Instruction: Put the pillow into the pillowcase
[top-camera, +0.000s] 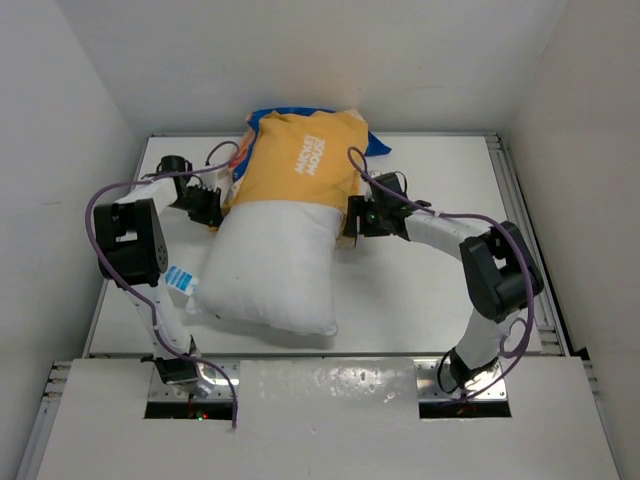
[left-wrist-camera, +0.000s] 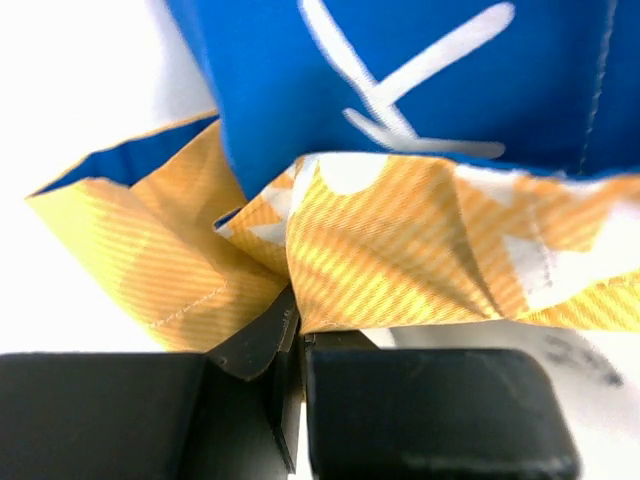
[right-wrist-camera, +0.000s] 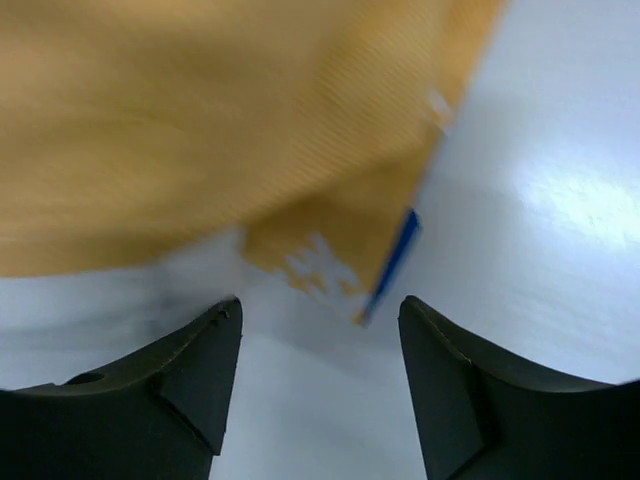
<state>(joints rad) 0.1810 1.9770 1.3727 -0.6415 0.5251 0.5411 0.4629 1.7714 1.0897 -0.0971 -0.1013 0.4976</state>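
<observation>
The plump white pillow (top-camera: 272, 265) lies mid-table, its far end inside the pillowcase (top-camera: 300, 160), orange side up, with blue showing at the back. The pillow's blue-and-white tag (top-camera: 180, 278) sticks out at its left. At the case's left opening edge, my left gripper (top-camera: 210, 205) is shut on the fabric. The left wrist view shows the bunched orange hem of the pillowcase (left-wrist-camera: 400, 270) pinched in that gripper (left-wrist-camera: 297, 320). My right gripper (top-camera: 352, 218) is at the case's right edge. It stands open (right-wrist-camera: 320, 310), the pillowcase corner (right-wrist-camera: 330, 240) just ahead of its tips, nothing between them.
White walls close in the white table (top-camera: 450, 180) on three sides. A metal rail (top-camera: 520, 210) runs along its right edge. Cables loop over both arms. The near part of the pillow reaches close to the table's front edge.
</observation>
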